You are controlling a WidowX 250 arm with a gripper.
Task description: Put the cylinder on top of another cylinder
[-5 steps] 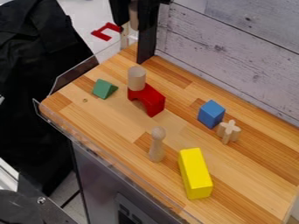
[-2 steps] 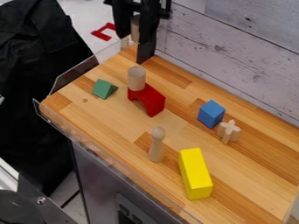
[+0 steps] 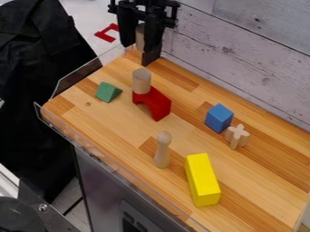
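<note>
Camera view is showing my gripper (image 3: 140, 45) near twelve o'clock, coming down, and I am gripping the upper cylinder (image 3: 140, 37) upright. It is sinking along with me, so my grasp is seeming secure. At six o'clock from me, the lower cylinder (image 3: 142, 81) is standing on one end of the arch (image 3: 156, 104), which is running off toward five o'clock. Neither is shifting, nor is the wedge (image 3: 109, 92) at the lower cylinder's eight o'clock or the block (image 3: 219, 118) at its four.

As I judge it, I am closing in for the stacking, and the placing is still waiting. The two cylinders are standing apart, and I cannot tell how well they are lining up in depth. Next I am probably needing to centre mine, ease it down and release only once it is resting flat. Bumping the lower one is risking a topple off the arch.
</note>
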